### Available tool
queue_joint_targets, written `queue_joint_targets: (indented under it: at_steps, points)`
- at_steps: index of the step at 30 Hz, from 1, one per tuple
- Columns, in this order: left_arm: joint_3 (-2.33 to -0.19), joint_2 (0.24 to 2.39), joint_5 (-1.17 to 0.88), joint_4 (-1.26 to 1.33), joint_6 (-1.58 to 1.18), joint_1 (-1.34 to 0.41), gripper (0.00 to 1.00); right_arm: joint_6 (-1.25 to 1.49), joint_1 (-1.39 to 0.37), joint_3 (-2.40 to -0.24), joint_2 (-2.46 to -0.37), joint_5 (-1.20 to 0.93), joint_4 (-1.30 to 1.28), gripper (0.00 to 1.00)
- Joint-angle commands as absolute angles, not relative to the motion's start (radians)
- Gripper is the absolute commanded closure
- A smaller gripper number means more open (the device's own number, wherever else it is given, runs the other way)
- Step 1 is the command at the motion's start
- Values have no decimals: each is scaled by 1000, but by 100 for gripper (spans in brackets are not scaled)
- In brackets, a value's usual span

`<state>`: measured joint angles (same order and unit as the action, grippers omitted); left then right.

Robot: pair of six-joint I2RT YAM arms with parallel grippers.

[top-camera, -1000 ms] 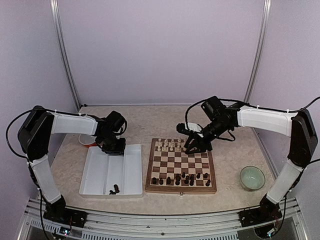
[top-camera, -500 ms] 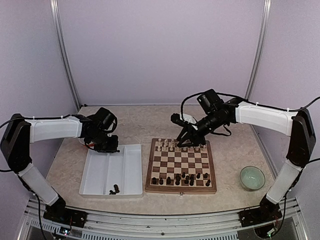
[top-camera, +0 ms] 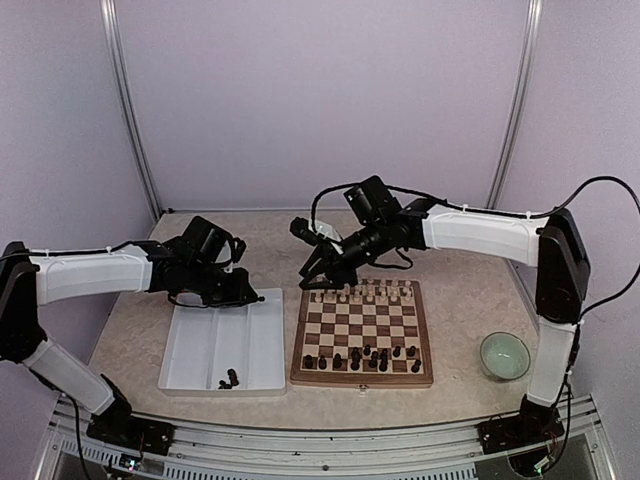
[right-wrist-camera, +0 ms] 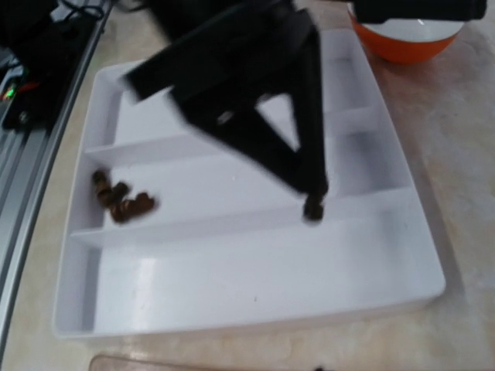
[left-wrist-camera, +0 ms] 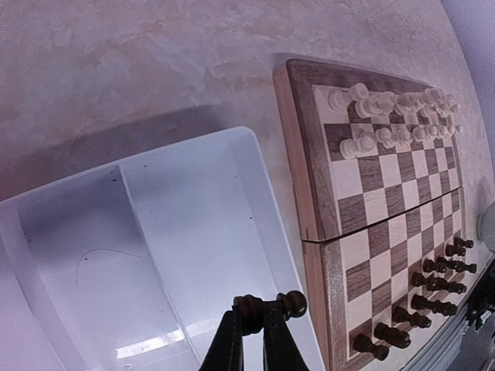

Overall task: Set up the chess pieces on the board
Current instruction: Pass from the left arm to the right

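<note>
The board [top-camera: 298, 340] lies mid-table, with cream figures [top-camera: 360, 293] along its far rows and several dark chess pieces [top-camera: 360, 355] along its near rows. My left gripper [top-camera: 243, 294] hovers over the far right corner of the white tray [top-camera: 190, 340]. In the left wrist view it [left-wrist-camera: 253, 317] is shut on a dark pawn [left-wrist-camera: 280, 304], held sideways above the tray beside the board's left frame [left-wrist-camera: 298, 178]. My right gripper [top-camera: 310, 270] hangs off the board's far left corner and looks open and empty. Its view shows the left gripper's pawn [right-wrist-camera: 313, 209]; its own fingers barely show.
A few loose dark pieces [top-camera: 229, 380] lie at the tray's near end, also in the right wrist view [right-wrist-camera: 120, 202]. An orange bowl [right-wrist-camera: 406, 39] stands behind the tray. A green bowl [top-camera: 504, 355] sits right of the board.
My right arm swung left from the board's far right squares to past its far left corner. My left gripper moved slightly right along the tray's far edge, toward the board.
</note>
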<state>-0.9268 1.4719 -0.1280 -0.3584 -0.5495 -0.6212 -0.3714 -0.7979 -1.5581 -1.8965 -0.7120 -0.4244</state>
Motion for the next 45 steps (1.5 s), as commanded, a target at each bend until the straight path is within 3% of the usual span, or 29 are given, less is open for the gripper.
queue_joint_targets:
  at_steps: [1, 11, 45]
  points:
    - [-901, 1440, -202, -269, -593, -635, 92, -307, -833, -1670, -2013, -745, -432, 65]
    - [-888, 1426, -285, -191, -619, -659, 92, -273, -842, -1787, -2152, -752, -479, 66]
    - [-880, 1463, -342, -108, -662, -675, 92, -255, -861, -1750, -2138, -711, -451, 78]
